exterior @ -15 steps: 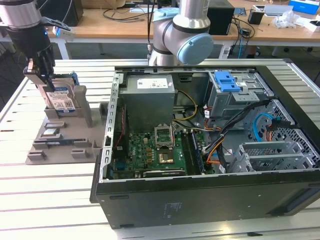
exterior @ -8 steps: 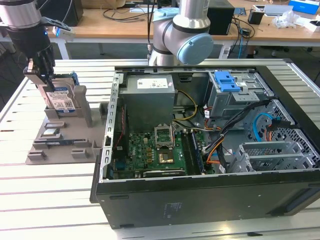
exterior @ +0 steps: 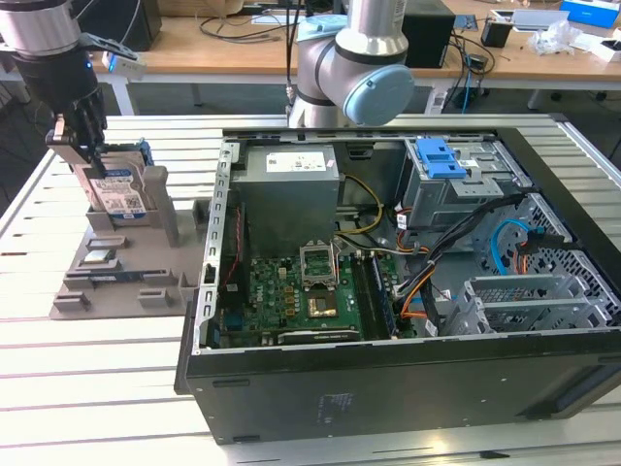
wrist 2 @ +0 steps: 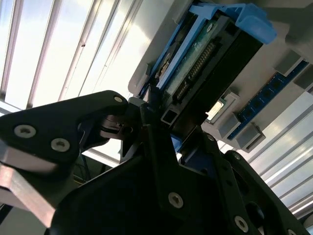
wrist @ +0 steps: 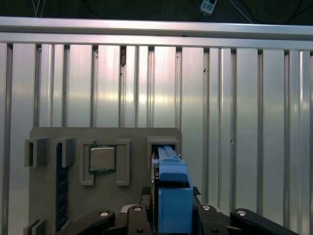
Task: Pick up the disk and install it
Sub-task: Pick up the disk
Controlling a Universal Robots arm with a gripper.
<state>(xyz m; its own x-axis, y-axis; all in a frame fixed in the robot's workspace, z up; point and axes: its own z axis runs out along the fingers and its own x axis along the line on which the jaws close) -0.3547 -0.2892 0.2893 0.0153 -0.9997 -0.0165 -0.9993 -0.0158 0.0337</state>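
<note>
The disk (exterior: 118, 192) stands on edge in a slot of the grey holder (exterior: 160, 209) at the exterior view's left, its white-and-blue label facing out and blue rails along its sides. My gripper (exterior: 82, 146) comes down on its top edge from above, and the black fingers (wrist 2: 146, 115) press against both sides of the disk (wrist 2: 205, 54). In the first wrist view the blue carrier of the disk (wrist: 173, 196) sits between the fingers, still inside the slot of the grey holder (wrist: 132, 142). My gripper is shut on it.
An open computer case (exterior: 388, 243) lies at the exterior view's right, with a drive cage and blue latch (exterior: 437, 155) at its far corner. The arm's base (exterior: 349, 68) stands behind it. A processor chip (wrist: 102, 157) rests in another holder pocket. Slatted metal table (exterior: 97, 388) all around.
</note>
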